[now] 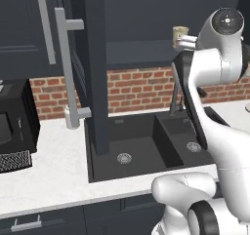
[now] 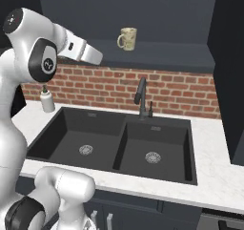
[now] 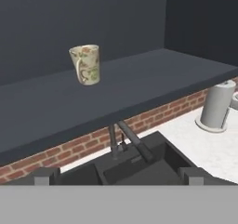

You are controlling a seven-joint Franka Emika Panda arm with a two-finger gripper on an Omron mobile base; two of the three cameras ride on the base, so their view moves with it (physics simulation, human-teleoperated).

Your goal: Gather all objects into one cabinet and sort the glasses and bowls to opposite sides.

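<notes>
Cream cup standing upright on open cabinet shelf; tool facing it, fingers apart (empty); approaching level, centring cup.

Matt, flat charcoal-blue finish on the open wall cabinet's shelf and on its tall swung-out door. Smooth pale-grey bar handle, metal-like, dull. Glazed-looking small cream cup with a faint printed pattern, ceramic by its look. Rough red brick backsplash with pale mortar. Speckled white stone-like worktop, smooth, low sheen. Matt black double sink basin with small shiny metal drains. Dark matt metal tap. Smooth grey paper-towel cylinder. Glossy black coffee machine.
</notes>
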